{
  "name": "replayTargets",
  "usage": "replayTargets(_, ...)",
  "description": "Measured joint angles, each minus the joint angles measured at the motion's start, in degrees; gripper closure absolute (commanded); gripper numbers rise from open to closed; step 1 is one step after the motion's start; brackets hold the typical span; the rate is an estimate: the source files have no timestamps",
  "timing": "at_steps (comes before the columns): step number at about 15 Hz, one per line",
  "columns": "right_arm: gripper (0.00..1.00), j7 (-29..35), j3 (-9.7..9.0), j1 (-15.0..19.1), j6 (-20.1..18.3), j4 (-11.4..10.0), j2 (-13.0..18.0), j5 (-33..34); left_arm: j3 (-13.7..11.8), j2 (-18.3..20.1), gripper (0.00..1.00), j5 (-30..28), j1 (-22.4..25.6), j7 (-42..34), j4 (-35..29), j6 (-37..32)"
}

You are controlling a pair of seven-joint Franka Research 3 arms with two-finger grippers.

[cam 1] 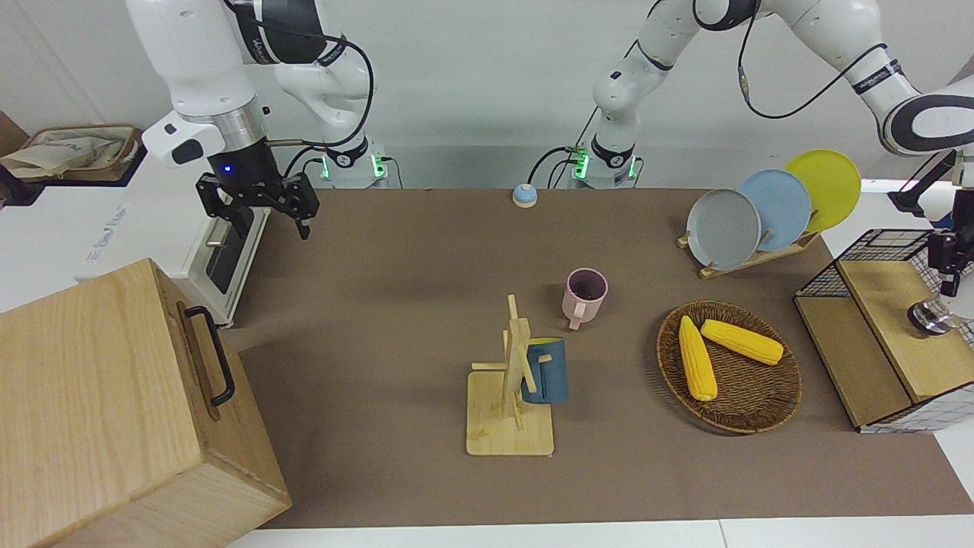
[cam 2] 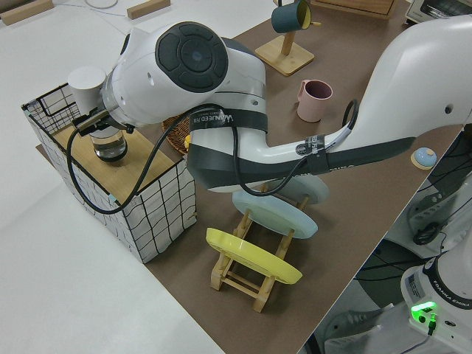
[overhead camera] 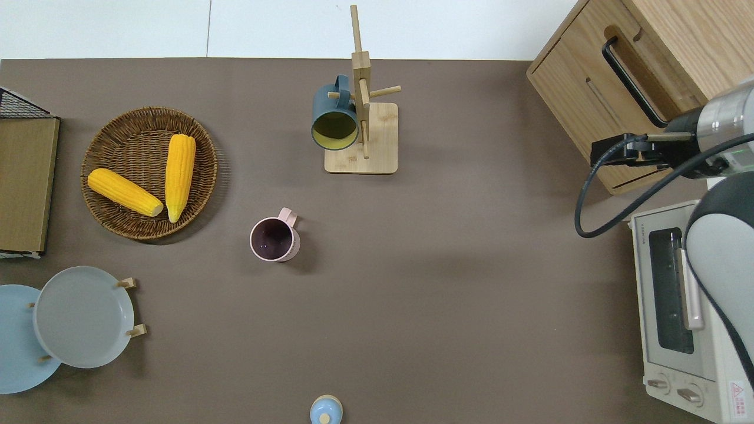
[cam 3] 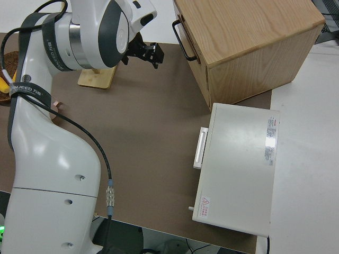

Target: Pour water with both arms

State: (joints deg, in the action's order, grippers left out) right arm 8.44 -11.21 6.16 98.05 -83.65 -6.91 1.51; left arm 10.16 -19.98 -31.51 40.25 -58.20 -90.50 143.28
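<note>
Brown matting is covering the table you are working over. Your right gripper [cam 1: 268, 207] is hanging with fingers spread, empty, near the toaster oven [cam 1: 221, 262]. Your glossy white left arm is reaching to the wire shelf [cam 1: 875, 262], its gripper [cam 1: 946, 262] at a white-and-clear container; whether its fingers are closed on it, I cannot tell.

Two glossy white jointed arms, black-banded, right end effector [cam 1: 259, 207] open, left end effector [cam 1: 943, 283] over wire rack

Wall: plain white wall [cam 1: 472, 84] rises where my tabletop ends.
Tabletop: brown mat [cam 1: 396, 304] covers it, white edges [overhead camera: 283, 29] showing around.
Light: even, soft shadows under everything I see.
</note>
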Motion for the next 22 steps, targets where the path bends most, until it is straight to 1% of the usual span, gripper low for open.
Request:
replayTargets(4,0.009,0.0,0.00,0.0,0.0,0.0,0.0,0.0,-0.1,-1.1,0.99,-1.2,0.0,-0.7,0.3,0.6)
replayTargets(5,0.009,0.0,0.00,0.0,0.0,0.0,0.0,0.0,-0.2,-1.2,0.87,-1.4,0.1,-0.7,0.4,0.7)
replayTargets(6,0.009,0.0,0.00,0.0,0.0,0.0,0.0,0.0,-0.2,-1.2,0.30,-1.5,0.1,-0.7,0.4,0.7)
replayTargets(7,0.009,0.0,0.00,0.0,0.0,0.0,0.0,0.0,-0.2,-1.2,0.00,-1.6,0.1,-0.7,0.4,0.7)
replayTargets(15,0.009,0.0,0.00,0.0,0.0,0.0,0.0,0.0,-0.3,-1.8,0.00,-1.2,0.1,-0.2,1.7,1.2)
replayTargets(16,0.009,0.0,0.00,0.0,0.0,0.0,0.0,0.0,-0.6,-1.8,0.00,0.5,0.1,1.6,1.9,0.3)
replayTargets(18,0.009,0.0,0.00,0.0,0.0,0.0,0.0,0.0,-1.0,-1.7,0.00,6.3,0.2,6.4,3.4,-3.8)
replayTargets(20,0.009,0.0,0.00,0.0,0.0,0.0,0.0,0.0,-1.1,-1.5,0.00,13.1,0.4,11.7,6.3,-10.1)
replayTargets(22,0.009,0.0,0.00,0.0,0.0,0.0,0.0,0.0,-1.0,-1.3,0.00,17.0,0.4,16.3,8.6,-15.5)
